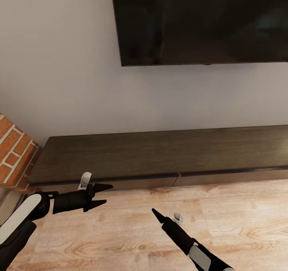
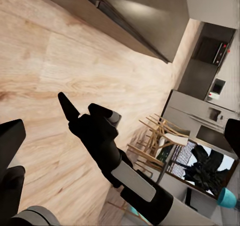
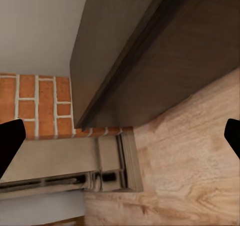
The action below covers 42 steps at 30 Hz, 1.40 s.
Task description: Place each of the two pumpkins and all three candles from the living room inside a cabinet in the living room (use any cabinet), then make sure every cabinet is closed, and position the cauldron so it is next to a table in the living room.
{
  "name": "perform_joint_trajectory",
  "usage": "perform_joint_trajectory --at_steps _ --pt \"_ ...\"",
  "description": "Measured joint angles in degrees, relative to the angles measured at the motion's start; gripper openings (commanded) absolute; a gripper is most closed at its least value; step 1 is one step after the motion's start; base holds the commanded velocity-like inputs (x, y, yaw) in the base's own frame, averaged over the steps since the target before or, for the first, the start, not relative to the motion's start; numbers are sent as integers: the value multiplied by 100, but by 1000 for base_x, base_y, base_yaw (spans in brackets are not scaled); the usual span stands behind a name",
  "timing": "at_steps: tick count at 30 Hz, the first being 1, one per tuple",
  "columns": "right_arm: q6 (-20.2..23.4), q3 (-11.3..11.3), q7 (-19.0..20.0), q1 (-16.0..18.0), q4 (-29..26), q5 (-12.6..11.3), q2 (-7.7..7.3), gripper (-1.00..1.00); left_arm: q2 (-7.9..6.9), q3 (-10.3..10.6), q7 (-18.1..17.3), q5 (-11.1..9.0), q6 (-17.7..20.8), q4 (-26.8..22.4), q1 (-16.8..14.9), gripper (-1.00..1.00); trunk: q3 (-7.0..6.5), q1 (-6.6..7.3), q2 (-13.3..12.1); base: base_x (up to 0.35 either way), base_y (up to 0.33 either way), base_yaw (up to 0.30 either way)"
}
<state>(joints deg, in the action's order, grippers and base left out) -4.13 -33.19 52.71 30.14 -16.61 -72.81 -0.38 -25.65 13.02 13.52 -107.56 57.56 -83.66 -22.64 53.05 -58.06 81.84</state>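
Robot faces the cabinet (image 1: 160, 155), which spans 9 to 3 o'clock across the head view under a wall-mounted TV (image 1: 200, 23), brick fireplace (image 1: 14, 151) at 9 o'clock; it is long, low, dark-brown wood grain, flat top bare, handleless front panels flush and apparently closed. Left gripper (image 1: 105, 194) at 8 o'clock, jaws apart and empty; right gripper (image 1: 156, 213) at 6 o'clock, one tip visible there, but the right wrist view shows its fingers wide apart, empty. Progress judged indeterminate: no pumpkins, candles or cauldron on show, so stowing cannot be confirmed.
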Motion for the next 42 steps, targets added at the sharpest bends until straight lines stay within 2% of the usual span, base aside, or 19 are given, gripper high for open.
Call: perform_joint_trajectory --at_steps 3,6,10,13,19,20,21,24,26,32,42 --pt "110 16 3 3 -26 -173 -5 100 -28 2 0 -49 0 -5 0 100 54 -66 120 0 0 0" --pt "173 13 114 4 -40 -400 -22 100 -118 8 0 -77 0 -24 0 100 108 -132 241 0 0 0" --pt "319 7 813 5 10 -458 -35 100 -147 17 0 -87 0 -73 0 100 180 -220 401 0 0 0" --pt "523 19 1021 5 48 -463 -32 100 -149 18 0 -88 1 -100 6 100 233 -286 521 0 0 0" --pt "595 29 1098 5 56 -476 -36 100 -147 19 -5 -108 4 -113 8 100 341 -417 762 0 0 0" --pt "598 30 1103 5 55 -492 -36 100 -147 22 -6 -165 4 -121 8 100 359 -439 802 0 0 0" --pt "601 31 1108 5 54 -534 -36 100 -150 46 -5 -340 1 -172 11 100 377 -461 842 0 0 0" --pt "612 31 1105 5 58 -669 -36 100 -157 81 -1 -648 0 -288 35 100 431 -527 963 0 0 0" --pt "592 32 1101 5 61 -844 -35 100 -162 91 0 -761 0 -335 61 100 467 -571 1043 0 0 0" --pt "560 32 1035 5 66 -1030 -35 100 -165 98 1 -842 0 -365 100 100 575 -703 1284 0 0 0" --pt "564 31 1009 5 71 -1054 -28 100 -165 98 -5 -903 8 -448 121 100 754 -923 1685 0 0 0"
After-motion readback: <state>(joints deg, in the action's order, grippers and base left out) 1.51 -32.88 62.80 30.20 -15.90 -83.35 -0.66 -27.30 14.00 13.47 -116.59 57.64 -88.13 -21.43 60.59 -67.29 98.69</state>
